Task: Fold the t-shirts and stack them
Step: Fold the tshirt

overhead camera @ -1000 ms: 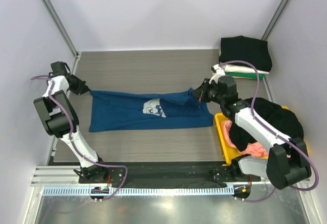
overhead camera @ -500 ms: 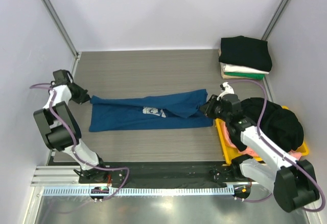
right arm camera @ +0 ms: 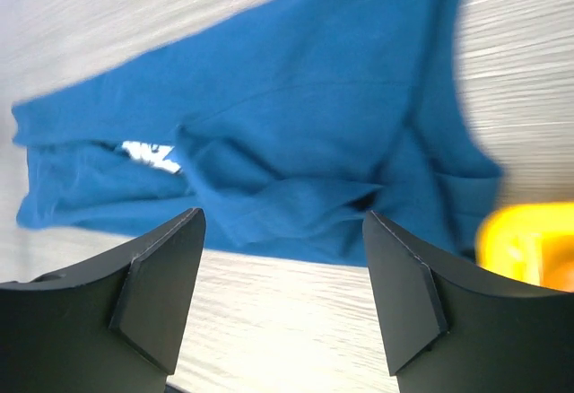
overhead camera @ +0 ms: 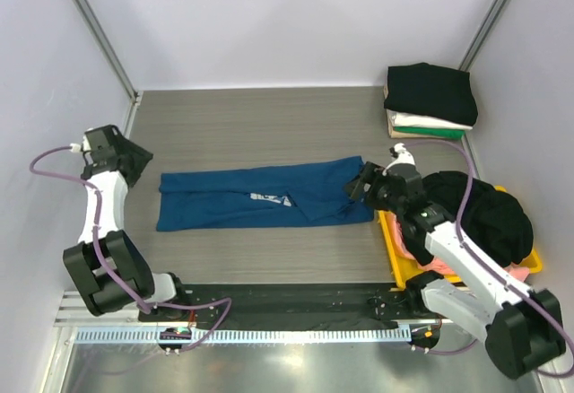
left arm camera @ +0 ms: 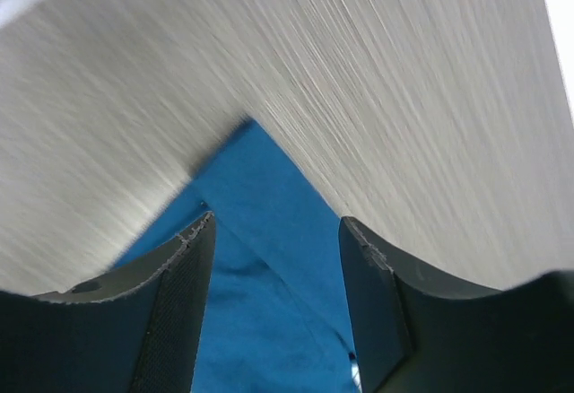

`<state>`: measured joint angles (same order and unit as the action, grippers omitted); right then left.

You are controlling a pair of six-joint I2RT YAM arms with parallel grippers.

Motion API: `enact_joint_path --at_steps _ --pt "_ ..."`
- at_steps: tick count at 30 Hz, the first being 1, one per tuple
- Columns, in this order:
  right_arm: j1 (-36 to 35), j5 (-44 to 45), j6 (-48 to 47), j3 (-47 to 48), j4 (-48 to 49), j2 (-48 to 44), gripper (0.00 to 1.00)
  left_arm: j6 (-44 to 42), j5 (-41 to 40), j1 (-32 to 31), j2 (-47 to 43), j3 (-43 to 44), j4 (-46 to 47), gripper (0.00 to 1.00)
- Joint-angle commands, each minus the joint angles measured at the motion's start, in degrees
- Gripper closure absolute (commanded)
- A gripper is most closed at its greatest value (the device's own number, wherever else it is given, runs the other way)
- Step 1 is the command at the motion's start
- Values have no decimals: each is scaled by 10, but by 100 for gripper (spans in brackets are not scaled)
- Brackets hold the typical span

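Note:
A dark blue t-shirt (overhead camera: 224, 200) lies on the table, folded into a long band, its white print (overhead camera: 269, 197) partly tucked in the fold. My left gripper (overhead camera: 139, 161) is open just off the shirt's left end; in the left wrist view the shirt's corner (left arm camera: 260, 231) lies below the left gripper (left arm camera: 276, 222), free of its fingers. My right gripper (overhead camera: 356, 187) is open at the shirt's right end, and in the right wrist view the right gripper (right arm camera: 282, 218) hangs empty over the rumpled blue cloth (right arm camera: 269, 142).
Folded t-shirts are stacked at the back right, black (overhead camera: 430, 92) over white and green. A yellow bin (overhead camera: 392, 240) at the right holds a black shirt (overhead camera: 489, 213) and a pink one (overhead camera: 421, 248), under my right arm. Walls close in both sides.
Both grippers were shut on the blue shirt's ends and then opened. The shirt now lies in a narrower band. The left gripper has drawn back to the left.

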<state>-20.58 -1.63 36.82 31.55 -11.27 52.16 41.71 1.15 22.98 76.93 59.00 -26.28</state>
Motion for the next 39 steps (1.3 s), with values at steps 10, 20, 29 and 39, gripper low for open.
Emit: enact_joint_path --at_steps 10,20,29,39 --pt "-122 56 77 119 -4 283 23 44 1 -209 87 -54 11 46" --pt "-123 66 65 171 -18 424 19 70 40 -225 133 -152 51 48" --pt "-86 32 0 327 -50 596 18 71 106 -247 98 -221 61 49" --pt "-72 23 -53 665 -174 796 21 95 155 -282 28 -313 76 49"
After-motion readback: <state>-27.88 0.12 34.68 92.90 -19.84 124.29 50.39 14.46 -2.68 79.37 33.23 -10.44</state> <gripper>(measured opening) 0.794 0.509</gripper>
